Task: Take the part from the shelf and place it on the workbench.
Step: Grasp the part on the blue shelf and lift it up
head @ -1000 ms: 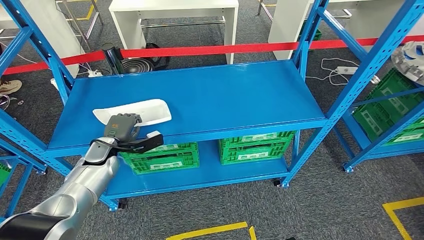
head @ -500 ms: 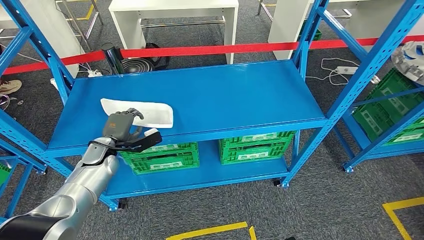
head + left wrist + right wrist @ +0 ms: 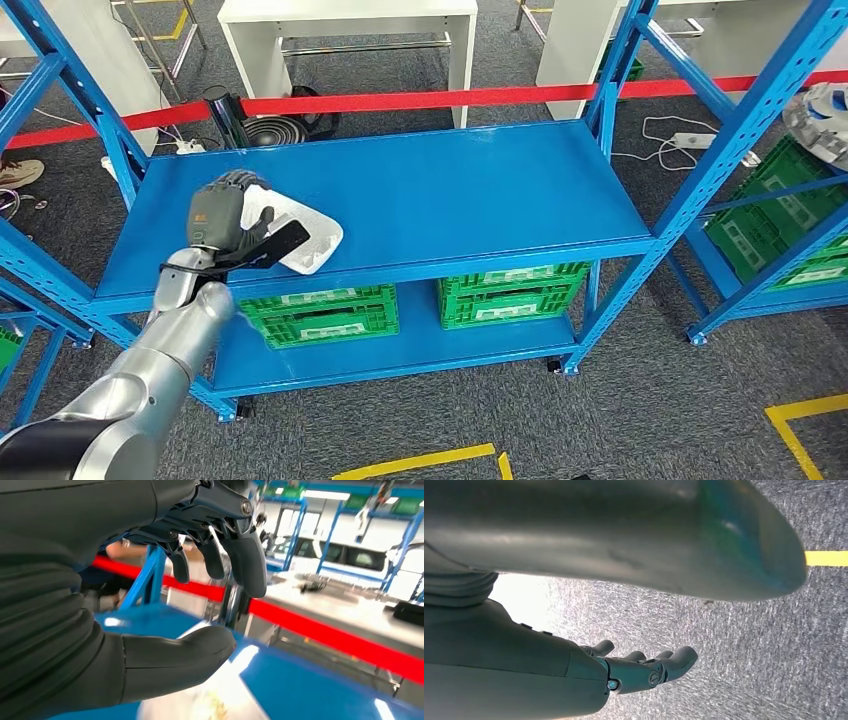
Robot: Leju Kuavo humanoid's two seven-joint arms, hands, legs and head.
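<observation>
- The step in hand is the pick: the left hand (image 3: 222,222) is at the white part (image 3: 305,243) on the top level of the blue shelf (image 3: 450,190), near its front left corner.
- In the head view the fingers arch over the left end of the part and the thumb reaches along its front side — so the hand seems to grip it. In the left wrist view a gap shows between the thumb (image 3: 175,655) and the fingers (image 3: 245,555), with the pale part (image 3: 220,695) low in it, so I judge the grip as not yet firm.
- The part looks like a shallow, long white tray-like piece. Whether it rests flat on the shelf or is a little raised I cannot tell.
- Its long axis runs from the hand toward the front right, slanted to the shelf's front edge; the free end points to the front edge and lies close to it.
- The right hand (image 3: 644,667) hangs low over the grey carpet floor (image 3: 749,645), its fingers loosely apart, holding nothing.
- The next move, in my judgement, calls for a tighter hold and a straight lift, because the long free end could tip down — then a turn toward the workbench.
</observation>
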